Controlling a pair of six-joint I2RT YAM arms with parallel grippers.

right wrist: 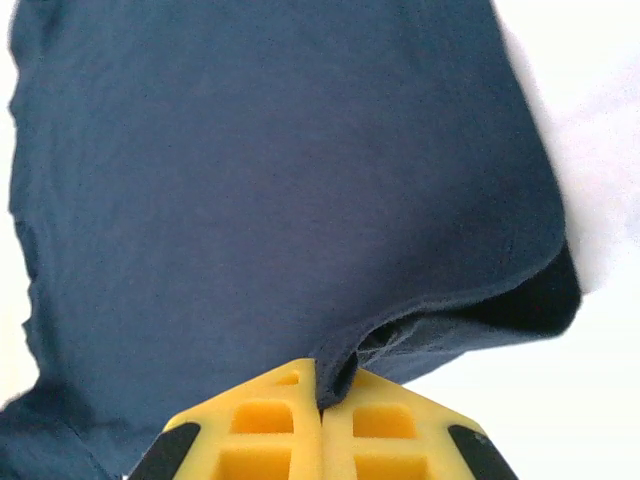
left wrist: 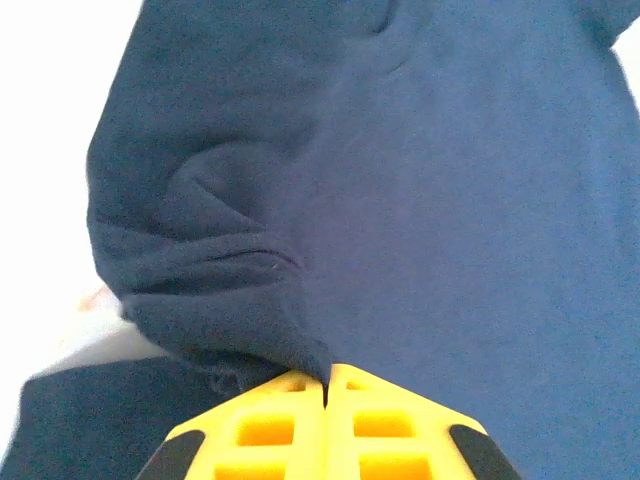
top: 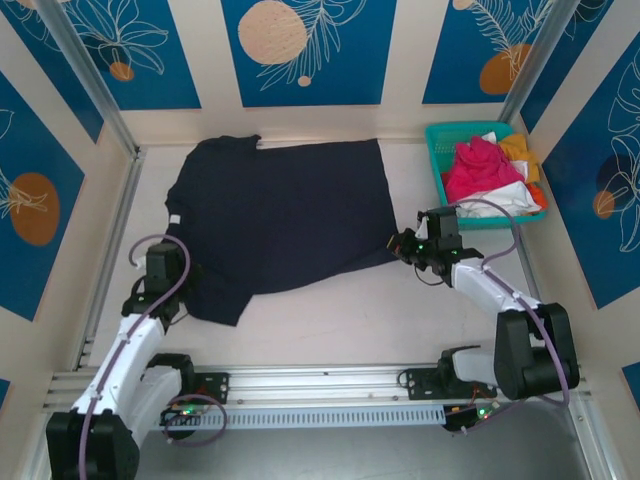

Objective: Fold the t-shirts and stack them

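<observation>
Over on the left of the surface [top: 330, 310], the left fingers [left wrist: 345, 388] are squeezed fully together with a pinch of the navy t-shirt [top: 280, 215] caught right at their tips. On the left wrist cam the cloth bunches into a few soft folds just above the pinch, and there's another layer of the same dark fabric lower down on the left. From the top cam, that grab sits at the shirt's near left corner.

The shirt itself is spread out mostly flat across the middle and back of the surface, and its far edge reaches almost to the back wall. It has a small white tag [top: 175, 218] on its left edge. The near edge runs at a bit of a slant between the two arms.

Moving right, the right fingers [right wrist: 350, 392] are closed tight too, clamped on the shirt's near right corner. On the right wrist cam the hem curls up into the tips, and the fold next to it lifts a little off the white surface, with a dark shadow underneath.

Way over in the back right corner is a teal mesh basket [top: 440, 150], beside the navy shirt but not touching it. Heaped inside, unfolded, are a magenta-pink t-shirt [top: 480, 170], a white t-shirt [top: 503, 195] below it and an orange-yellow t-shirt [top: 520, 150] at the far side.
</observation>
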